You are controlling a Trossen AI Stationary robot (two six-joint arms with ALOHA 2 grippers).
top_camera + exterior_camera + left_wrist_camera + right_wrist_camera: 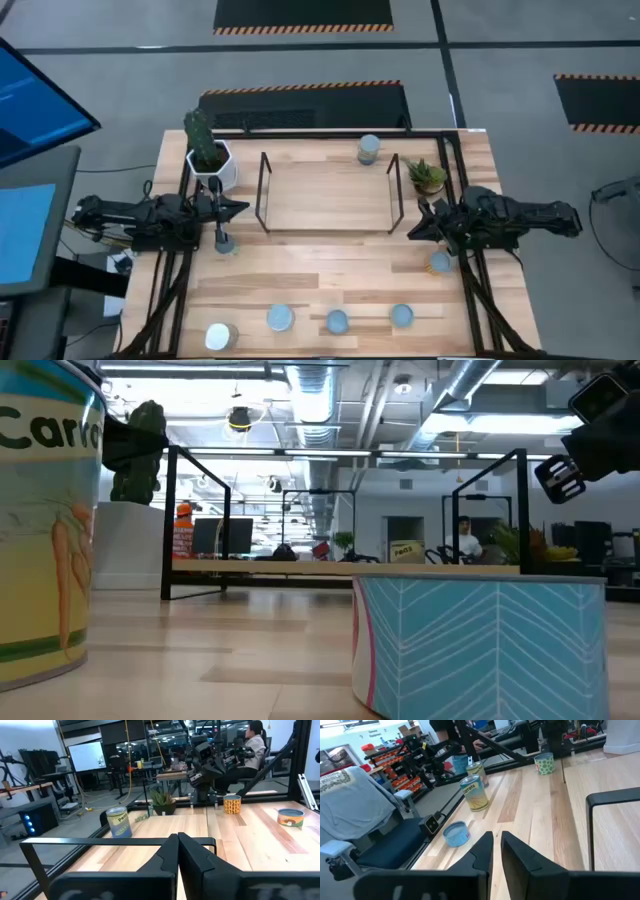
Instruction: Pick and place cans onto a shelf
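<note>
High view gives me seven cans on the table and one shelf (pixel 262 192), which stands with nothing inside it. One can (pixel 369 149) is just behind the shelf, near its right end. A second can (pixel 225 242) is off the left front corner of the shelf, and a third can (pixel 440 263) is off its right front corner. The four other cans stand in a loose row well in front of the shelf: (pixel 221 336), (pixel 281 318), (pixel 337 322) and (pixel 402 316). Two plants flank the shelf, a cactus pot (pixel 213 166) at its left end and a small spiky plant (pixel 428 177) at its right end.

My left gripper (pixel 177 841) waits left of the shelf, clenched on nothing. My right gripper (pixel 496 844) is right of the shelf, its fingers a little apart and grasping nothing.
</note>
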